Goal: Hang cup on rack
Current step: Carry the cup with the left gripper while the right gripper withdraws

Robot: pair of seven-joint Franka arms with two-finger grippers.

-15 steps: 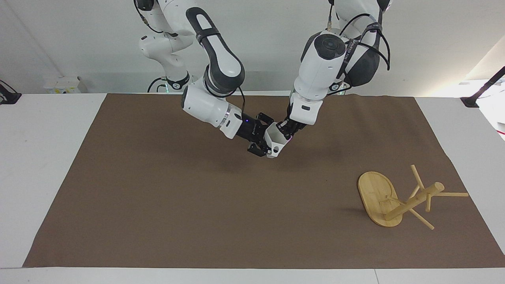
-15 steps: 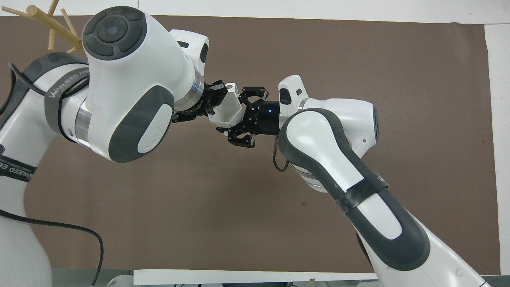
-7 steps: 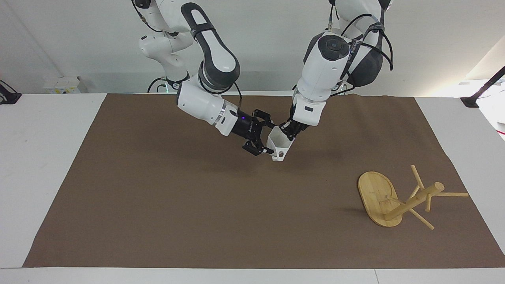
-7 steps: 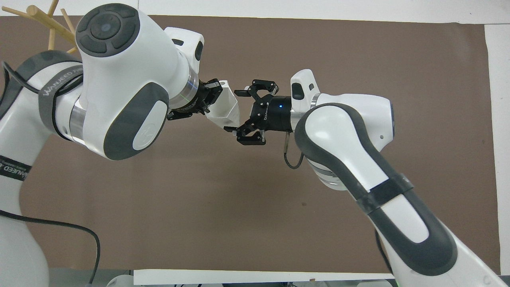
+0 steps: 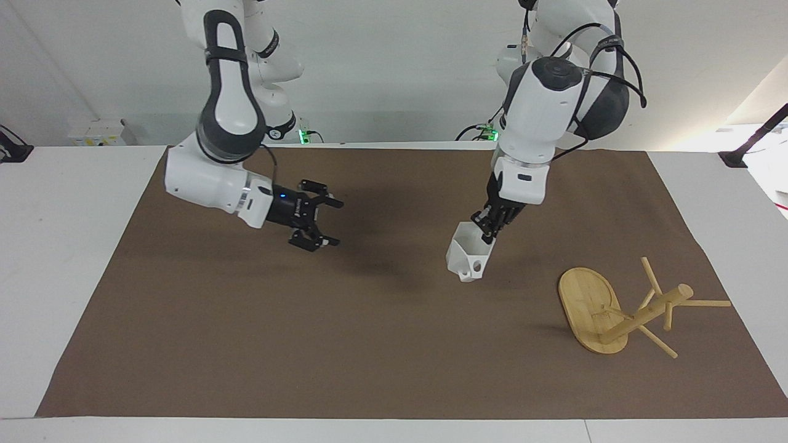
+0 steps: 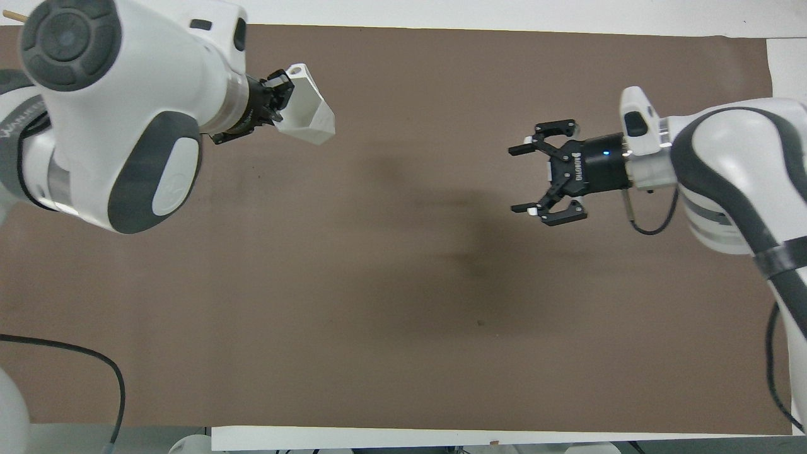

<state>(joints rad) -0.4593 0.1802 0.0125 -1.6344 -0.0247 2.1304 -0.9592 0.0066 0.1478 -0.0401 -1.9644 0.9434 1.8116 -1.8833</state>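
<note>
The white faceted cup (image 5: 466, 258) hangs in the air from my left gripper (image 5: 487, 229), which is shut on its rim, over the brown mat toward the left arm's end. In the overhead view the cup (image 6: 307, 115) sticks out from the left gripper (image 6: 279, 102). The bamboo rack (image 5: 640, 317) stands upright on the mat, its oval base (image 5: 585, 301) flat, farther from the robots than the cup. My right gripper (image 5: 332, 223) is open and empty over the mat toward the right arm's end, and it also shows in the overhead view (image 6: 517, 180).
The brown mat (image 5: 246, 338) covers most of the white table (image 5: 61, 258). In the overhead view the left arm hides nearly all of the rack; only a peg tip (image 6: 11, 14) shows.
The right gripper has let go of the cup and drawn back toward its own end. The left gripper has carried the cup away toward the rack.
</note>
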